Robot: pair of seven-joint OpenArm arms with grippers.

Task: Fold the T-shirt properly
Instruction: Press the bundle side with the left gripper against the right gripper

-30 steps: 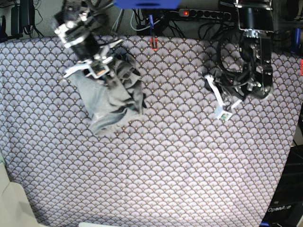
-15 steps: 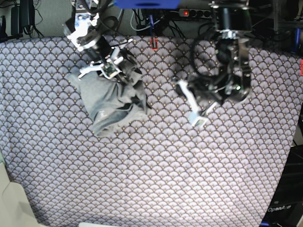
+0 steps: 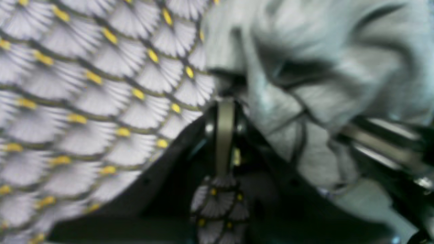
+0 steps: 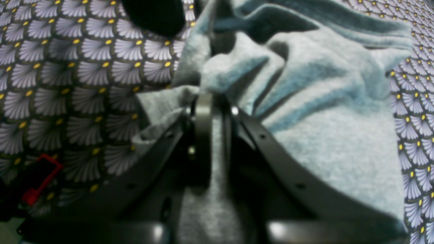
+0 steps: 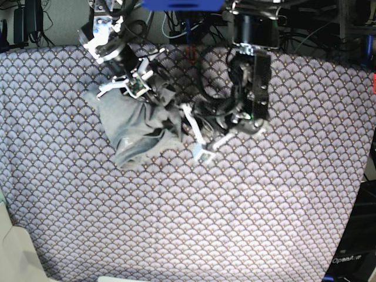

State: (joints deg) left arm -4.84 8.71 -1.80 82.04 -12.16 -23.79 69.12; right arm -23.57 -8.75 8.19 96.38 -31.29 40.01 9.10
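Observation:
The light grey T-shirt (image 5: 138, 126) lies bunched at the back left of the table. My right gripper (image 5: 141, 94) sits at its top edge. In the right wrist view, the right gripper (image 4: 210, 101) is shut on a fold of the T-shirt (image 4: 322, 118), with fabric between the fingers. My left gripper (image 5: 182, 130) points left at the shirt's right edge. In the left wrist view, the left gripper (image 3: 225, 101) is shut, its tip against the crumpled T-shirt (image 3: 322, 67), with no fabric seen between the fingers.
A purple-white scallop-patterned cloth (image 5: 235, 211) covers the whole table. A red clip (image 5: 191, 54) lies at the back edge, and the red clip (image 4: 37, 183) also shows in the right wrist view. A power strip and cables (image 5: 252, 16) run behind the table.
The left arm has swung left across the table, from the right side to the shirt's right edge. The right gripper shifted slightly right with the shirt, then held still.

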